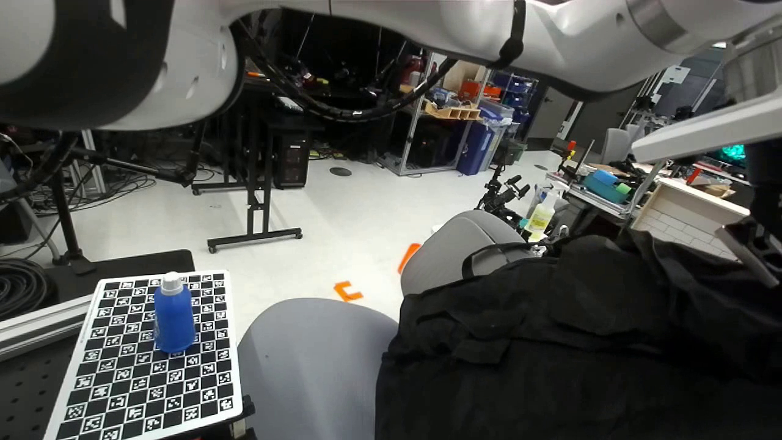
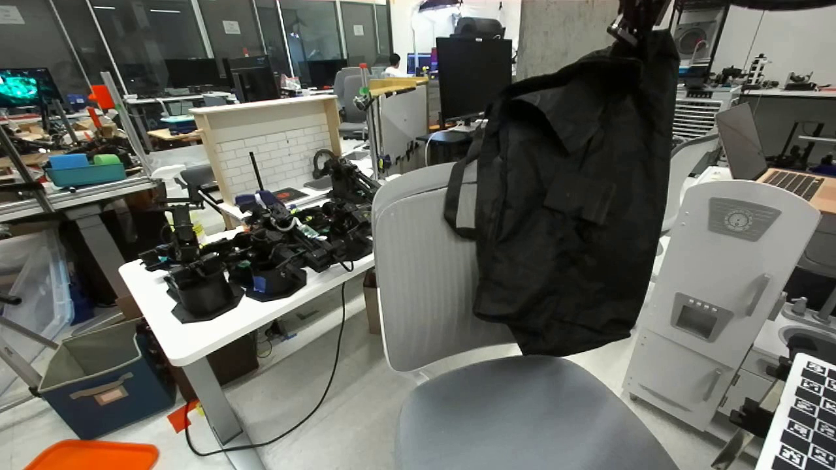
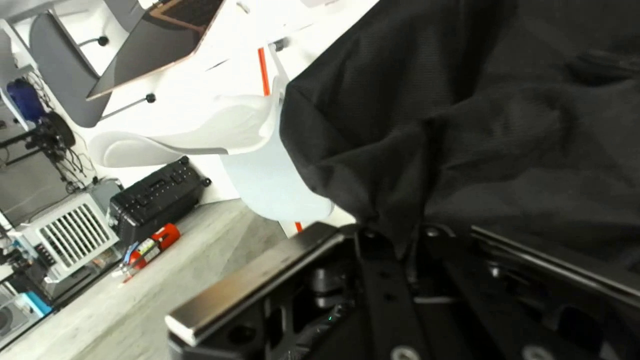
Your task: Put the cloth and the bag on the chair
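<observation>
The black bag (image 2: 575, 196) hangs from my gripper (image 2: 630, 29), which is shut on its gathered top edge. In the wrist view a fold of the bag (image 3: 400, 175) runs down between the fingertips of the gripper (image 3: 395, 235). The light grey chair (image 2: 428, 281) stands behind and below; the bag covers part of its backrest, and its lower end is level with the back of the seat. Whether they touch I cannot tell. In an exterior view the bag (image 1: 550, 366) also hides much of the chair (image 1: 317, 366). The cloth is hidden or out of view.
A checkered board (image 1: 131, 379) with a blue bottle (image 1: 174, 318) on it lies beside the seat. Near the backrest stands a white table (image 2: 157, 326) with several black robot arms (image 2: 261, 261). A grey-white toy fridge (image 2: 712, 294) is on the bag's far side.
</observation>
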Robot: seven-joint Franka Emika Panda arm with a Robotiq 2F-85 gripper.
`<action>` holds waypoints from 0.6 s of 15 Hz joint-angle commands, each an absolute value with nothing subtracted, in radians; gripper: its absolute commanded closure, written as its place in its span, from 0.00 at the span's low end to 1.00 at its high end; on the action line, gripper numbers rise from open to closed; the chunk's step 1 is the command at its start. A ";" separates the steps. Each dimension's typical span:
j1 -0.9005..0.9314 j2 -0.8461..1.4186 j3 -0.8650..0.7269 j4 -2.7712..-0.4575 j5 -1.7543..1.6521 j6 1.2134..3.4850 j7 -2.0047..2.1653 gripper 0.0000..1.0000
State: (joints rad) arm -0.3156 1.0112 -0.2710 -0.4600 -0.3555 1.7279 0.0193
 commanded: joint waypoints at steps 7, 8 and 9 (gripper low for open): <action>-0.362 1.139 -0.280 -0.416 -0.333 1.656 0.006 0.17; -0.365 1.149 -0.280 -0.414 -0.332 1.657 0.006 0.09; -0.367 1.158 -0.280 -0.414 -0.331 1.660 0.004 0.02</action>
State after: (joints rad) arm -0.3535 1.1217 -0.2714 -0.4594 -0.3518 1.6799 0.0199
